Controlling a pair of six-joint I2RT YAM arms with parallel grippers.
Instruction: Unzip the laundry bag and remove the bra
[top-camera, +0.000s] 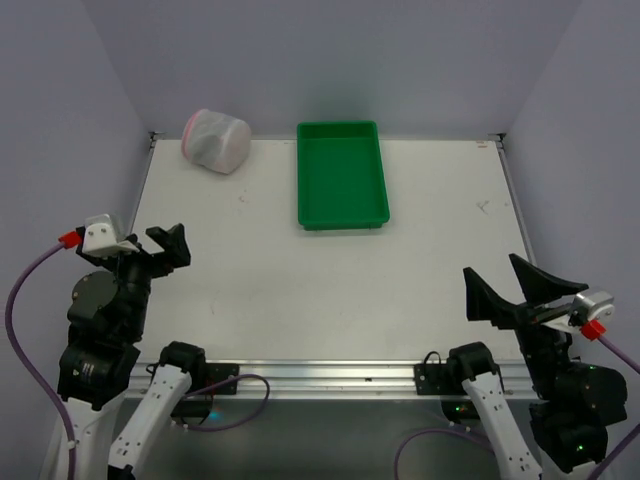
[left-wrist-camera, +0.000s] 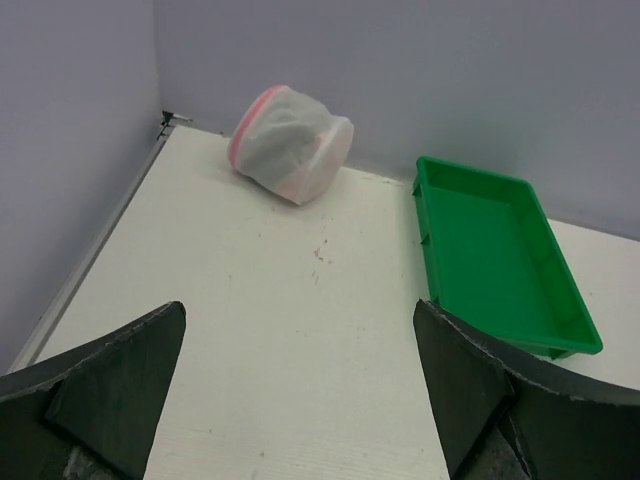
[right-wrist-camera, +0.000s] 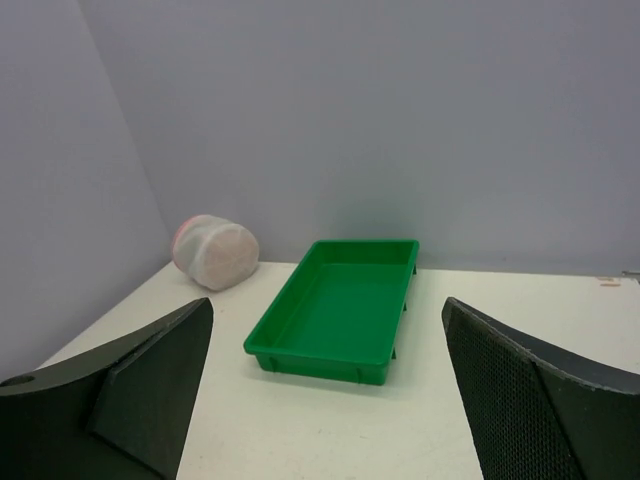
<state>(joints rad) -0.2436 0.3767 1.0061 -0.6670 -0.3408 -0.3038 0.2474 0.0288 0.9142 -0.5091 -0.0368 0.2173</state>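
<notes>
The laundry bag (top-camera: 216, 140), a small drum of white mesh with pink trim, lies on its side at the table's far left corner. It also shows in the left wrist view (left-wrist-camera: 292, 144) and the right wrist view (right-wrist-camera: 215, 252). Something grey shows dimly through the mesh; the bra itself is hidden. My left gripper (top-camera: 160, 251) is open and empty near the front left, far short of the bag. My right gripper (top-camera: 500, 284) is open and empty near the front right. In the wrist views both grippers (left-wrist-camera: 300, 400) (right-wrist-camera: 325, 390) have their jaws wide apart.
A green tray (top-camera: 341, 173) stands empty at the back centre, right of the bag; it also shows in the left wrist view (left-wrist-camera: 500, 250) and the right wrist view (right-wrist-camera: 340, 305). Lilac walls close the back and sides. The table (top-camera: 320, 290) is white.
</notes>
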